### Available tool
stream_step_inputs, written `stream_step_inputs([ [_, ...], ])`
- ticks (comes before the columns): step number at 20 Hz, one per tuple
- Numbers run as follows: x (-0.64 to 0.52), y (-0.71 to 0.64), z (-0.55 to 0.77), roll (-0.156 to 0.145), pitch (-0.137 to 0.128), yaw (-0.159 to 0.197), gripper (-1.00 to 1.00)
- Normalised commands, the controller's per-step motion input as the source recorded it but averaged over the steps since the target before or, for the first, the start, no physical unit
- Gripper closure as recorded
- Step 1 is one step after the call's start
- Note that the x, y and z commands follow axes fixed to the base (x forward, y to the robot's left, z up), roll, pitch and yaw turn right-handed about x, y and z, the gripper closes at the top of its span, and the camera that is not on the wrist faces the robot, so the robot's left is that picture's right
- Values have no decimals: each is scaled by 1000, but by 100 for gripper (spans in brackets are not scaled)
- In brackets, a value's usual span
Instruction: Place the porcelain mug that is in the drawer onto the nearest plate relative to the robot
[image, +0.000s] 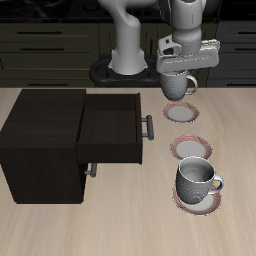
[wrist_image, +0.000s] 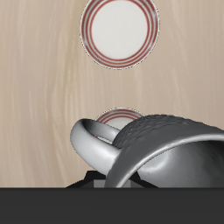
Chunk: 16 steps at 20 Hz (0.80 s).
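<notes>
three plates in a row beside the open drawer (image: 112, 128): farthest-back plate (image: 181, 112) under the gripper (image: 180, 82), which holds the porcelain mug (image: 179, 85) above it, apparently clear of it; middle plate (image: 192, 150) bare; second mug (image: 196, 180) on the front plate (image: 199, 197).

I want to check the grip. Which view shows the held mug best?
The exterior view: the mug hangs whole under the gripper, above the rearmost plate. The wrist view shows only its handle and rim, close up and cropped.
</notes>
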Motion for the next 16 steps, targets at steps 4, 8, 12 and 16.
stream_step_inputs([
  [4,46,162,-352,18,89,-1,100],
  [8,124,115,-492,38,76,20,100],
  [12,-56,73,-427,11,98,-20,100],
  [16,-46,102,-431,30,70,4,100],
])
